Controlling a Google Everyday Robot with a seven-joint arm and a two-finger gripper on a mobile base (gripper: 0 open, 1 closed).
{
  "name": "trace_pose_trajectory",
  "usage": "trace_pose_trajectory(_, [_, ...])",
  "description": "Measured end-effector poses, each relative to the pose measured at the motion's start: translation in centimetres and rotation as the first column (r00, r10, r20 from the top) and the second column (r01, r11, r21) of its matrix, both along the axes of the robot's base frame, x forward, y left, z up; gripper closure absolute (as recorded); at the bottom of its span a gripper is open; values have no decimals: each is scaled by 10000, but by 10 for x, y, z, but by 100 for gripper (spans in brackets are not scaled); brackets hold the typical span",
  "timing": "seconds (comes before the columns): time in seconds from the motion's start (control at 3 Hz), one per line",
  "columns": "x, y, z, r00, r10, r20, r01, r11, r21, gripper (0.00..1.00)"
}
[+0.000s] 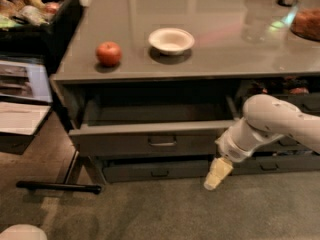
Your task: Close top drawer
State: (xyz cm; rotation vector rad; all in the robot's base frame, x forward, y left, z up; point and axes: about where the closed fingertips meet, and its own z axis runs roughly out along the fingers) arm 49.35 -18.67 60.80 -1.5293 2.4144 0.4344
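The top drawer point(150, 143) is a wide dark-grey metal drawer under the grey table top, pulled out about halfway, with a small loop handle point(162, 141) at the centre of its front panel. Its dark inside shows behind the front. My gripper point(217, 174) hangs pale and yellowish at the end of the white arm point(270, 124), just right of and below the drawer front's right end, pointing down toward the carpet.
A red apple point(108, 53) and a white bowl point(171, 40) sit on the table top point(215, 59). A lower drawer point(155, 171) sits beneath. A black bin of items point(35, 9) and papers stand at left; a black bar point(57, 186) lies on the carpet.
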Motion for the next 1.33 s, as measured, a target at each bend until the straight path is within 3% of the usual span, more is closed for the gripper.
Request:
trace_pose_trajectory(0.33, [0,0,0,10000,0,6,0,10000,0,0])
trace_pose_trajectory(0.67, [38,11,0,9972,-48,752,44,10000,53,0])
trace_pose_trajectory(1.33, [76,17,4,9889,-46,1485,55,10000,-61,0])
